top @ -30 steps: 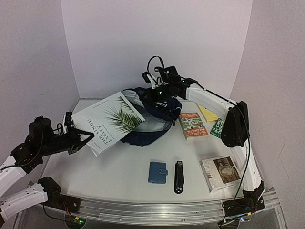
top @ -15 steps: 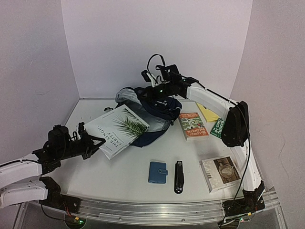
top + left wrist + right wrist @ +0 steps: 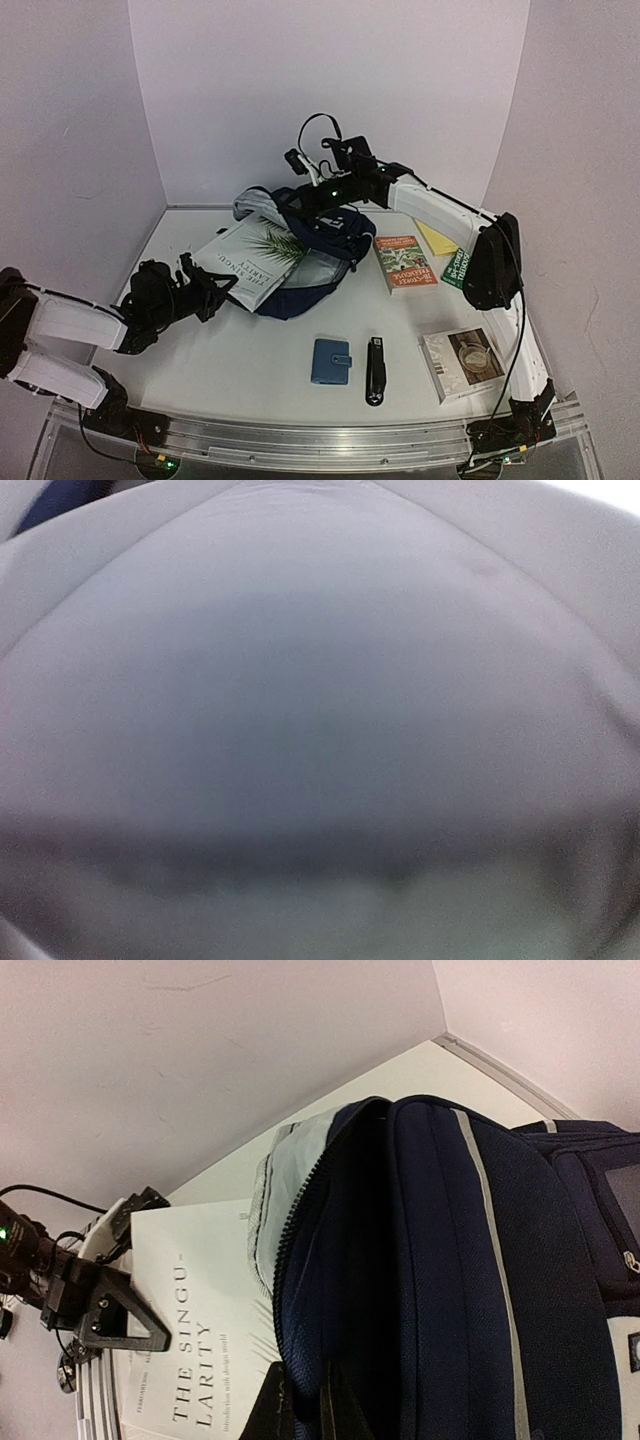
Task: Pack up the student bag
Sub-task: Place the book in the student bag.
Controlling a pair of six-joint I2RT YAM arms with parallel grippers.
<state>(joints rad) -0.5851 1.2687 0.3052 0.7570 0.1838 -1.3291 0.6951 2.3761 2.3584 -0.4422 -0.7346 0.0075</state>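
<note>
Navy bag (image 3: 295, 296), rim pinched tight in my right gripper (image 3: 318, 195); book (image 3: 250, 262), clamped in my left gripper (image 3: 208, 290), should slide flat into the mouth just ahead.

Blue wallet (image 3: 331, 361) and black stapler (image 3: 375, 369) lie side by side; a pale book (image 3: 462, 362) sits nearby. Behind: red book (image 3: 405, 263), yellow sheet (image 3: 437, 238), green book (image 3: 457, 268).

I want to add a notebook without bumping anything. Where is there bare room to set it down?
The widest bare patch is the near-left table, bordered by the white book, the student bag and the blue wallet. A smaller strip lies between the red book and the square booklet. It is crowded far right, around the green book.
</note>
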